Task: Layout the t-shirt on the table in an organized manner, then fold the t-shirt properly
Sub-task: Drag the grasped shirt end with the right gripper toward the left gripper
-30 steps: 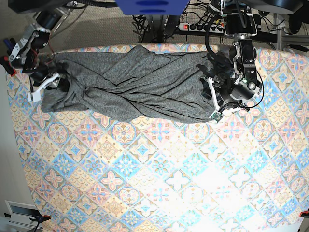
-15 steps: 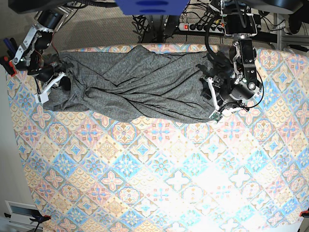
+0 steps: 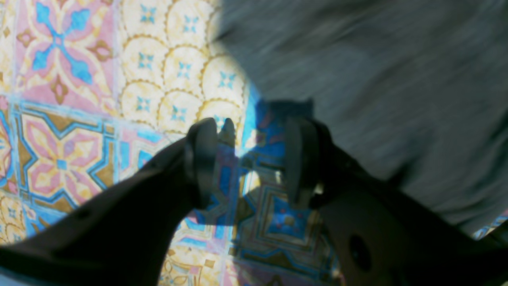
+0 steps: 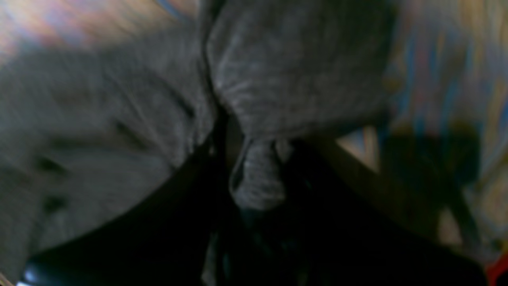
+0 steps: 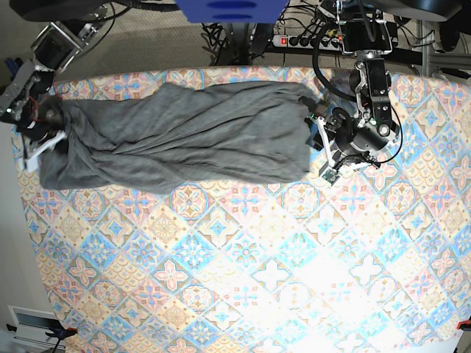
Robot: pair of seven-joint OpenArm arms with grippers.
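One garment lies on the scene: the heathered dark-grey short-sleeved t-shirt (image 5: 176,136) of thin jersey, stretched lengthwise across the far part of the wide table (image 5: 243,279) covered in a pastel tile-pattern cloth of blue, pink and cream; long creases run along the fabric from end to end, and its near edge sags in a shallow curve; the rest of the patterned cloth toward the near side is bare.

Beyond the far table edge, a white power strip (image 5: 305,40) with a red switch sits among tangled black cables (image 5: 243,35) on a grey floor; a blue panel (image 5: 229,10) juts in at the top of the base view; a white box-like unit (image 5: 31,325) stands off the near left corner.

At the base view's left end, the right gripper (image 5: 44,136) is pinched on the t-shirt (image 4: 293,75); the right wrist view, blurred, shows a bunched fold of grey cloth squeezed between the dark jaws.

At the other end, the left gripper (image 5: 318,151) sits just beside the shirt's edge; in the left wrist view its two black fingers (image 3: 202,159) stand apart with only tile pattern (image 3: 59,151) between them, the grey fabric (image 3: 377,71) lying just beside the right-hand finger; whether that finger touches the cloth I cannot tell.
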